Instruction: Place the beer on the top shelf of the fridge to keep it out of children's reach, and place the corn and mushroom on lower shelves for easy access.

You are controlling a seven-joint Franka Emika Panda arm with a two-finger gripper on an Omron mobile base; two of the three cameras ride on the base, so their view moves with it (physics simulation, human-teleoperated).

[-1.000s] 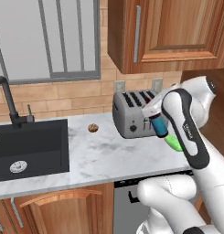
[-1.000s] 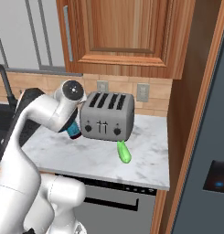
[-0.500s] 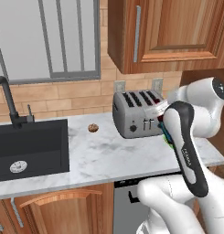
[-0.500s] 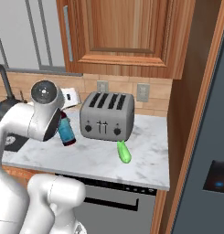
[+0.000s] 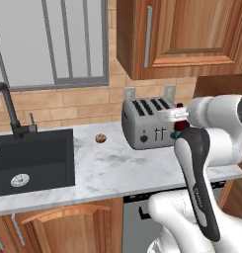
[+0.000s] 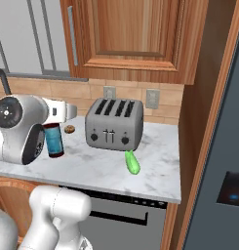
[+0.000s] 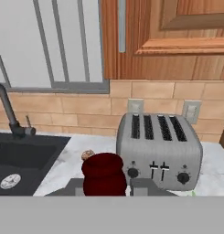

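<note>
My gripper (image 6: 53, 126) is shut on the neck of the beer (image 6: 54, 140), a dark bottle with a blue label that hangs upright above the counter, left of the toaster. In the hand view its reddish top (image 7: 103, 172) sits between my fingertips. The corn (image 6: 132, 162) lies on the marble in front of the toaster. The mushroom (image 5: 100, 138) rests near the back wall, between sink and toaster. The dark fridge (image 6: 223, 146) stands at the far right with its door closed, so its shelves are hidden.
A silver four-slot toaster (image 6: 113, 125) stands against the brick wall. A black sink (image 5: 33, 160) with a dark faucet (image 5: 6, 106) takes up the counter's left end. Wooden cabinets (image 6: 135, 34) hang overhead. A dishwasher front (image 5: 142, 217) sits below the counter edge.
The arm has swung back from the toaster with the beer, which has shifted left in the right base view. Corn and mushroom lie as before.
</note>
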